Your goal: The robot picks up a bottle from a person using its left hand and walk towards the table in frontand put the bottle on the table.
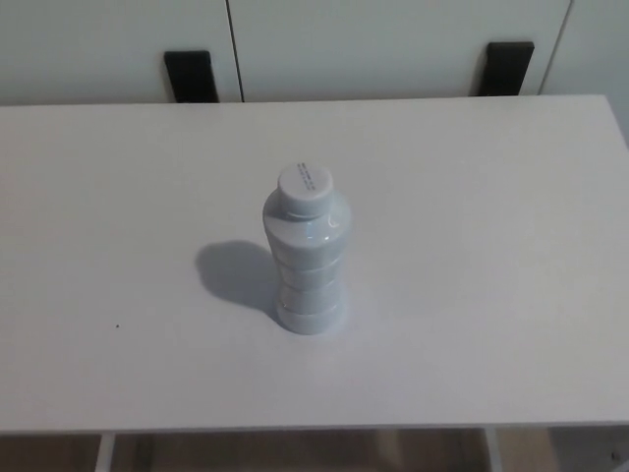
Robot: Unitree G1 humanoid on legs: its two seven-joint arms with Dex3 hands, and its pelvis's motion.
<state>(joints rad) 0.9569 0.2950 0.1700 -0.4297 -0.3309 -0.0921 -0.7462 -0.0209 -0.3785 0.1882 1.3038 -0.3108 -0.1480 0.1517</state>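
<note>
**White bottle upright on the table, both hands outside the picture**

At the bottom of the head view, a narrow strip of brownish floor [295, 454] is seen under the near edge of the table [491, 334]. Two pale table legs are partly seen there, one at the left [104, 452] and one at the right [490, 450].

The left hand and the right hand are not shown anywhere in the picture. For this reason it cannot be told whether they are spread, pressed together or holding something.

Most of the picture is filled by the white table top. A very small dark speck [117, 325] is seen on its near left part.

The bottle [307, 265] is placed a little left of the middle of the table. It stands upright with its base flat on the top, and it is touched by nothing. Its body is pale and marked by rings. The body is narrower in the lower half and wider at the shoulder. It is closed by a white cap [304, 185], on which small print is seen but cannot be read. A soft grey shadow [234, 275] is thrown on the table top to the left of the bottle.

Beyond the far edge of the table, two black rectangular pieces are seen, one at the left [189, 76] and one at the right [507, 67], well apart. What they belong to cannot be told. Behind them, pale cabinet fronts [393, 44] are seen, divided by thin vertical seams.
</note>
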